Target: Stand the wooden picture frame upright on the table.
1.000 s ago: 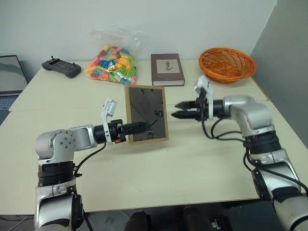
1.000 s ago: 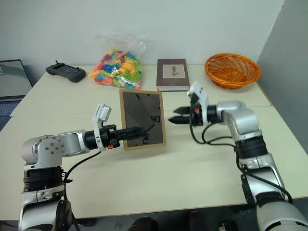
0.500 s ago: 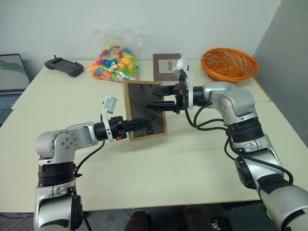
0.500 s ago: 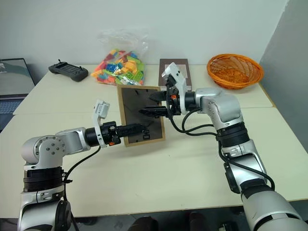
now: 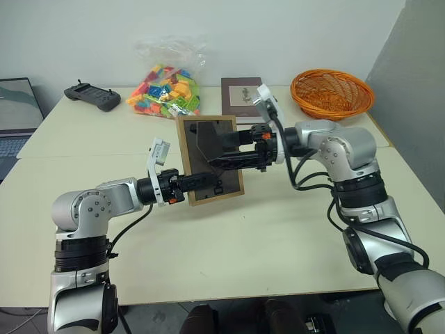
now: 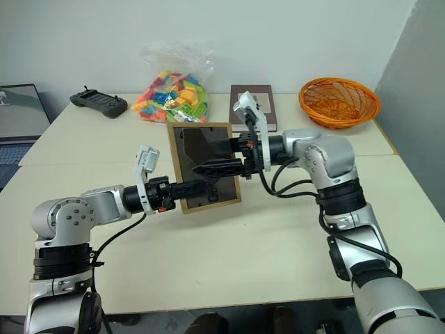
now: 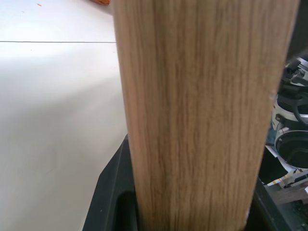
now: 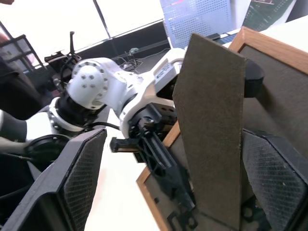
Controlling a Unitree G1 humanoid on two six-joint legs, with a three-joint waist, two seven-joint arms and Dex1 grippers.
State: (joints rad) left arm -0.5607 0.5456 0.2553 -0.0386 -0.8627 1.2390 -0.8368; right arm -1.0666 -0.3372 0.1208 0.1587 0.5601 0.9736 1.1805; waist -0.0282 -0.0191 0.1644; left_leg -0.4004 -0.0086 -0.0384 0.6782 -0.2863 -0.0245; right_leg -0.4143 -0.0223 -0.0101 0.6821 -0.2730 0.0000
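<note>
Wooden picture frame (image 5: 211, 159) sits clamped in the left hand (image 5: 186, 184). Right hand (image 8: 159, 159) is spread apart around its fold-out stand (image 8: 211, 125); a rough pull could twist the frame loose.

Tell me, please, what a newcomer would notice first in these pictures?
Mid-table, the wooden picture frame is held off the table, its dark back toward the camera, the left gripper clamped on its lower left edge. The right gripper, open, straddles the frame's fold-out stand. Behind, a bright bag of toy bricks and an orange basket stand out.
</note>
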